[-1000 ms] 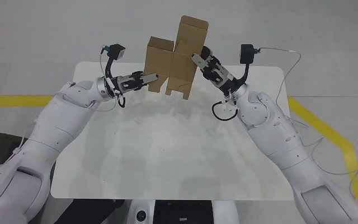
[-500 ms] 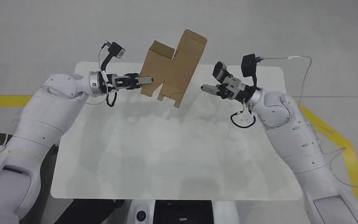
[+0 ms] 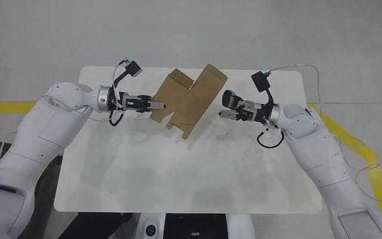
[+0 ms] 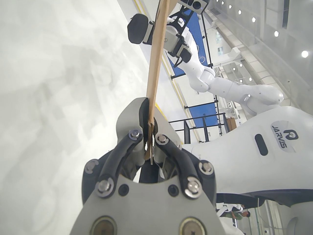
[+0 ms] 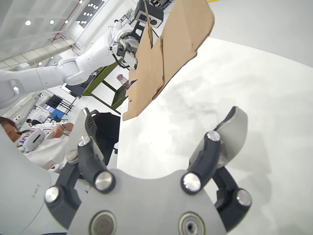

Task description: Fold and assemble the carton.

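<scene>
Over the last second the carton (image 3: 190,101) has sunk lower and tipped flatter, and the right hand (image 3: 225,106) has let go of it and drawn back. The left hand (image 4: 149,123) is clamped on the flat carton's near edge and holds it in the air above the worktop (image 3: 179,173). The right hand, fingers spread wide and holding nothing, sits just off the carton's opposite edge without touching it.

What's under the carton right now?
White table with the carton's shadow; it hangs clear, clamped at one edge by the left pincer. From above, the carton hides that patch.
</scene>
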Controlling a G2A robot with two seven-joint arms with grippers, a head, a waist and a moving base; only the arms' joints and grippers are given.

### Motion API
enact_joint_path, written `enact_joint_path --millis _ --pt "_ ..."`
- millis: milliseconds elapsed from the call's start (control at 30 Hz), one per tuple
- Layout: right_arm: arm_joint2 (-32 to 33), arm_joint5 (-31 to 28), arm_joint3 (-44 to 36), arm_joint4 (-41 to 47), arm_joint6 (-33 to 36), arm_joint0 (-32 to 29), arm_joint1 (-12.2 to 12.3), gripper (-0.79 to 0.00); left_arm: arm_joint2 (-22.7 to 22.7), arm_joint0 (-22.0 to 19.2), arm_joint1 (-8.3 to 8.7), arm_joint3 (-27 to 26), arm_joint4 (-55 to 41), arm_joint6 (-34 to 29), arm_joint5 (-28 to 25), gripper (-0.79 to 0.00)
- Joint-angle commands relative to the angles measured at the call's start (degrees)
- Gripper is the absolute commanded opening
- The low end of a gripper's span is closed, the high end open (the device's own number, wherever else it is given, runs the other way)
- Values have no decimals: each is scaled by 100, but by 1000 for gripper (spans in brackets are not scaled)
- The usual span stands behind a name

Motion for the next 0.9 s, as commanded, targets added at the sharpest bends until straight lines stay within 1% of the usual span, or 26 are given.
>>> enact_joint_path --millis 0,233,500,533,600,633,667,833,867 --pt "2 -35 43 224 88 -18 8 0 49 30 42 -120 1 -34 35 -785" --pt "-88 -118 186 498 330 5 9 0 245 92 169 -417 -51 -186 186 -785" --pt "-275 -159 329 636 506 81 -8 0 419 98 229 -577 -261 -328 329 -785" --pt "-301 -160 333 647 504 81 -6 -37 436 95 232 -593 -285 -342 343 -785" --pt "-335 -178 340 676 487 86 1 -234 471 89 236 -627 -330 -385 386 -785" --pt "-354 -177 342 684 488 88 6 -345 490 85 237 -640 -335 -404 405 -785" --pt "-370 -179 339 694 486 91 11 -403 510 83 238 -646 -335 -419 420 -785" --pt "-470 -169 279 748 496 101 49 -462 620 57 239 -661 -262 -443 443 -785" --pt "-489 -170 268 766 495 104 58 -483 637 47 239 -658 -254 -437 438 -785"
